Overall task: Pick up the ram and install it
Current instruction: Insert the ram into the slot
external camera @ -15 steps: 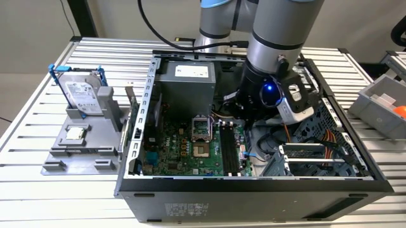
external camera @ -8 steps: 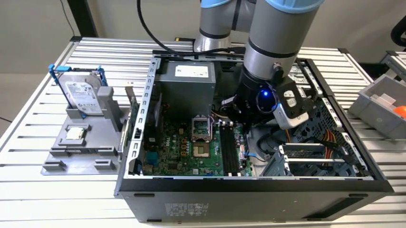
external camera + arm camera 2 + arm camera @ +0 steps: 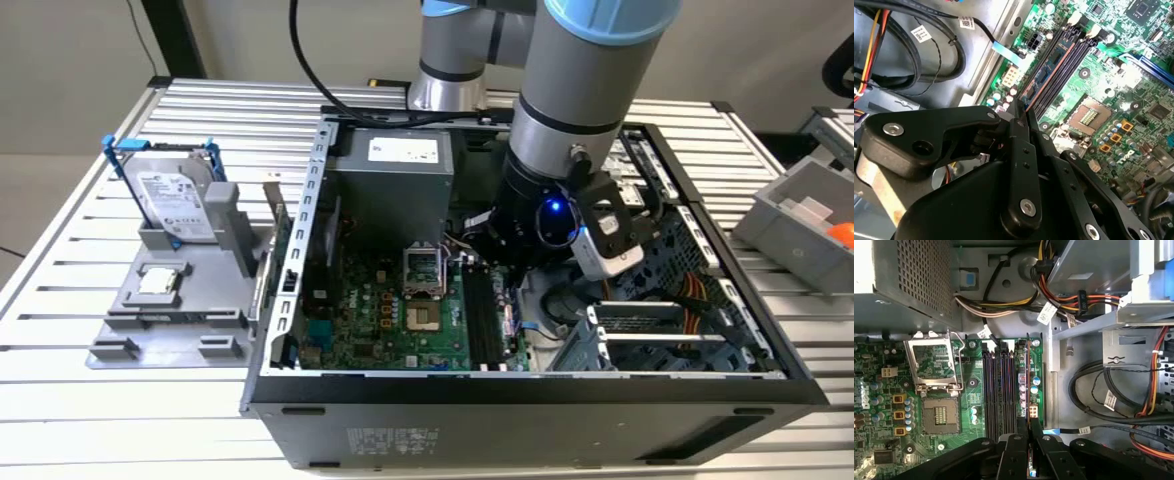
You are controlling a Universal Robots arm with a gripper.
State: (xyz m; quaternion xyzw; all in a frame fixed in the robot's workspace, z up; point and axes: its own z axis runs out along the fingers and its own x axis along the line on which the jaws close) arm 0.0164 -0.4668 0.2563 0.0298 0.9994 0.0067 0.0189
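Over the open case (image 3: 534,390) on the counter (image 3: 80,300), in the exterior view, the arm (image 3: 574,110) reaches down so that its pincer (image 3: 497,262) hangs just above the memory slots (image 3: 483,325), right of the empty socket (image 3: 424,320). On the exterior view's left, a grey stand (image 3: 174,300) carries a hard drive (image 3: 174,205) and a small chip (image 3: 160,281), well apart from the work.

In the second wrist view, the pincer (image 3: 1019,120) is closed on the ram (image 3: 1046,75), a thin blue board seen at a slant that runs from between the fingertips along the slots (image 3: 1064,62) on the board (image 3: 1134,75). It appears to lie over the outermost slot, nearest the metal wall, though whether it is seated I cannot tell.

In the first wrist view, the ram (image 3: 1028,380) appears to the right of all the slots, toward the cable bay, its near end clamped in the pincer (image 3: 1029,440).

Judged risks: a slight tilt or sideways offset would set the board's edge on the slot wall, not in the groove, and pressing then could bend it or stress the slot. If the end latches are shut, it would not seat. The loose cable (image 3: 1074,431) beside the fingers might snag.
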